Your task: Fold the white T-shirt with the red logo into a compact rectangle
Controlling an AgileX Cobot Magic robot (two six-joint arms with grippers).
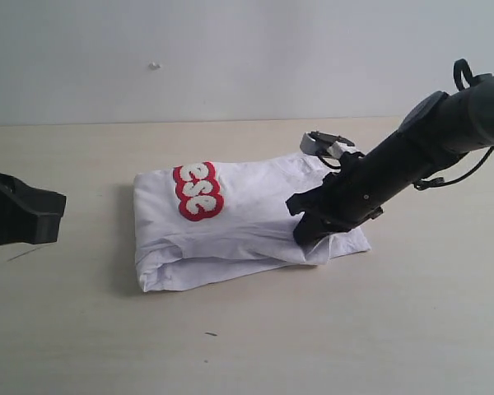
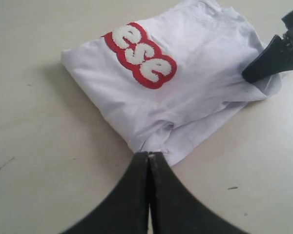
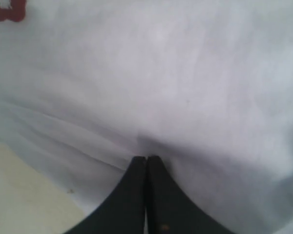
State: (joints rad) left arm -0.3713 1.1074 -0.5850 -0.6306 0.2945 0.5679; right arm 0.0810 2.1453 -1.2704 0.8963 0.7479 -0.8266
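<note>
**Q:** Garment position?
**A:** The white T-shirt [image 1: 247,222] lies folded, roughly rectangular, mid-worktop [image 1: 82,329]. Its red logo [image 1: 198,191] shows 3 letters on top.
**Q:** Claws?
**A:** Right claw [image 1: 303,234] is closed, tips on the cloth; whether it pinches any cannot be told. Left claw [image 2: 149,155] is closed, empty, off the shirt.

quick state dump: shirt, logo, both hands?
shirt: folded into a rough rectangle, wrinkled, lying on the table
logo: face up, partly folded away, only "ese" shows
left hand: shut, empty, off to the shirt's side
right hand: shut, tip down on the shirt near its right edge; can't tell if cloth is pinched
</note>
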